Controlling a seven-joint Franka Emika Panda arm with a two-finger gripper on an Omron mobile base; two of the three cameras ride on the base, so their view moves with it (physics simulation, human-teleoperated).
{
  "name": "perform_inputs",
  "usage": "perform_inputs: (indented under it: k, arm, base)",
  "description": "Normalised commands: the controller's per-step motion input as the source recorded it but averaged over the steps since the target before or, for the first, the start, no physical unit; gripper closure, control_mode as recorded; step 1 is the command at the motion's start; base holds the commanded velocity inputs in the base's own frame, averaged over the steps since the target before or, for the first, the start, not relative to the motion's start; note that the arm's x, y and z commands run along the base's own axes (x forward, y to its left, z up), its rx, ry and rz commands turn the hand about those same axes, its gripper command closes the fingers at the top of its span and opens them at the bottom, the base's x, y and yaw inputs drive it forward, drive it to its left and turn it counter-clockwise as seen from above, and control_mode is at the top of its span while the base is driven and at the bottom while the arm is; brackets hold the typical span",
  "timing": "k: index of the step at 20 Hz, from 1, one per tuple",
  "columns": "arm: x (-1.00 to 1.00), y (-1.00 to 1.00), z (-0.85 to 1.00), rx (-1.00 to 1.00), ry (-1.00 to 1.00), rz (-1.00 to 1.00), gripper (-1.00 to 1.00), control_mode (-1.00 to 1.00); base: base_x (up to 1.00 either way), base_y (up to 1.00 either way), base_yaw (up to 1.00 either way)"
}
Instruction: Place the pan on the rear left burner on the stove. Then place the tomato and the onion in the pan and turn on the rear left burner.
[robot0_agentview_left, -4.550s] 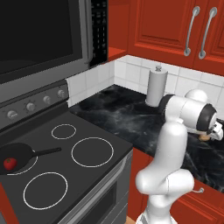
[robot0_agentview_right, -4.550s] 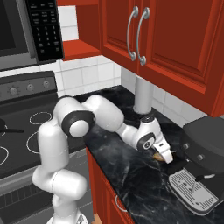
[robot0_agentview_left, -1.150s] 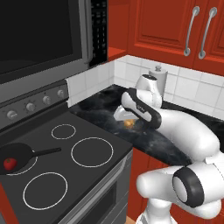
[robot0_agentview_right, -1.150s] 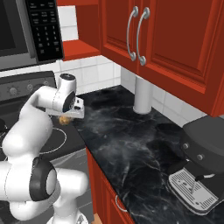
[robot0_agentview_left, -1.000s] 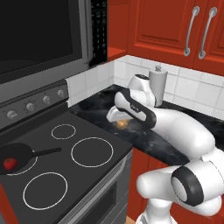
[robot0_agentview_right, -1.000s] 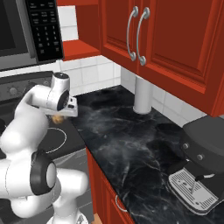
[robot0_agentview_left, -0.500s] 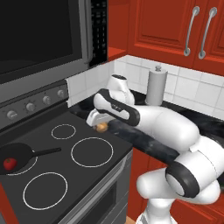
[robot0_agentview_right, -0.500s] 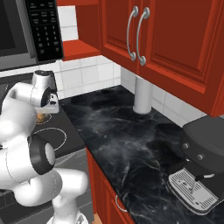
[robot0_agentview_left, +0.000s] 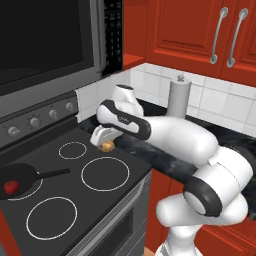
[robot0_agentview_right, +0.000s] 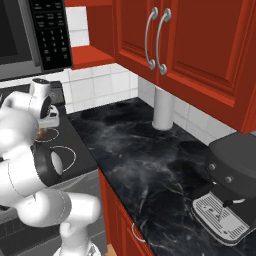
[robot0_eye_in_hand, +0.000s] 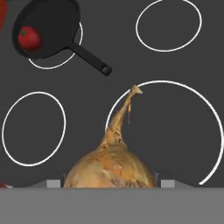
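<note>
Jaws held wide apart around the onion (robot0_eye_in_hand: 110, 168), stem pointing away from the hand; gripper (robot0_agentview_left: 106, 143) hangs above the right edge of the stove (robot0_agentview_left: 120, 197), well apart from the pan (robot0_agentview_left: 20, 176). Pan sits on the rear left burner (robot0_eye_in_hand: 56, 56) with the tomato (robot0_eye_in_hand: 29, 37) inside it.

Risks, as judged:
- Round, papery bulb could slip from the jaws in transit and roll across the glass.
- A high release could bounce it out of the shallow pan.
- A low approach could clip the pan handle (robot0_eye_in_hand: 89, 58) and shift the pan off its ring.
</note>
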Motion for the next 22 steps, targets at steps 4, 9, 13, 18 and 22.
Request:
perform_inputs:
  k: [4,9,13,18,22]
  arm:
    - [0.0,0.11,0.0,0.0,0.0,0.13,1.0,-1.0]
    - [0.0,0.0,0.0,0.0,0.0,0.0,1.0,1.0]
    - [0.0,0.0,0.0,0.0,0.0,0.0,1.0,1.0]
    - [0.0,0.0,0.0,0.0,0.0,0.0,1.0,1.0]
    - [0.0,0.0,0.0,0.0,0.0,0.0,1.0,1.0]
  base:
    - [0.0,0.0,0.0]
    - [-0.07,0.03,0.33]
    - [-0.14,0.0,0.45]
    - [-0.17,0.0,0.43]
    - [-0.2,0.0,0.41]
